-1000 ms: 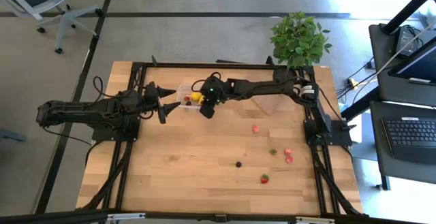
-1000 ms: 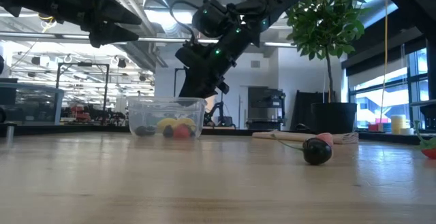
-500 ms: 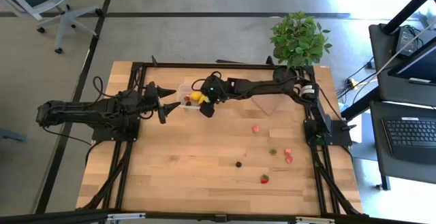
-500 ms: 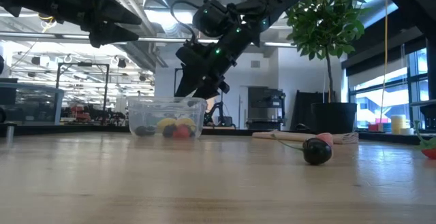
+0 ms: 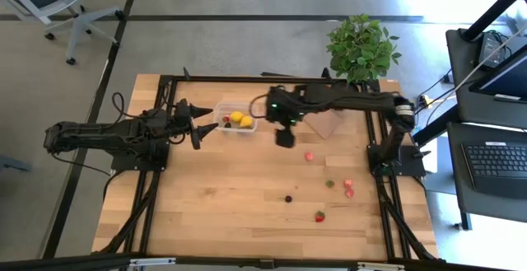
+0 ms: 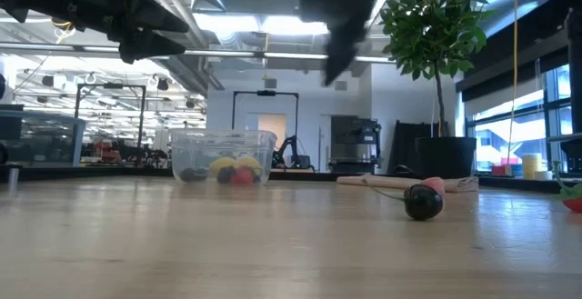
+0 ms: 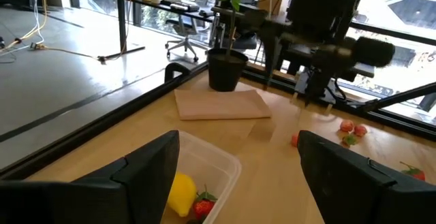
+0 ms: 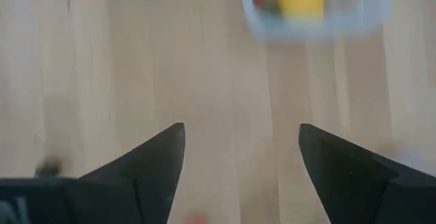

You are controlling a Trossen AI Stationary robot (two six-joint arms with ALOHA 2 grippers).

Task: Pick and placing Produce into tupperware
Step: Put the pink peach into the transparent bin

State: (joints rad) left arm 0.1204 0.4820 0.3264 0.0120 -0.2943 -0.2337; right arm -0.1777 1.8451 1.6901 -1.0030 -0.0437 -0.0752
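Both pairs of jaws stand wide apart with nothing between them. The right gripper (image 5: pixel 284 137) hangs above bare wood just beside the tupperware (image 5: pixel 235 120), on the side toward the table's middle; its wrist view looks down past two spread dark fingers (image 8: pixel 153 166) at the table (image 8: pixel 122 60), with the container blurred at the far side of that picture. In the low view this arm is only a dark smear overhead, so its height over the wood is hard to judge.

The left gripper (image 5: pixel 200 128) waits near the container's other end, toward the table's left edge, its fingers (image 7: pixel 146 173) framing the clear wall in its wrist view.

The tupperware sits near the table's far edge, left of centre. Inside it, yellow pieces (image 5: pixel 240 119) show plainly and something red and dark lies next to them (image 6: pixel 239 176); how many pieces there are I cannot tell through the plastic.

Loose produce lies on the right half of the table: a red piece (image 5: pixel 309 156) near the middle, a green one (image 5: pixel 330 184) and red ones (image 5: pixel 348 188) close to the right edge, a dark berry (image 5: pixel 288 198) and another red piece (image 5: pixel 319 216) nearer the front edge.

A folded pinkish cloth lies partly under the right arm, before the potted plant (image 5: pixel 361 49) at the far right corner.
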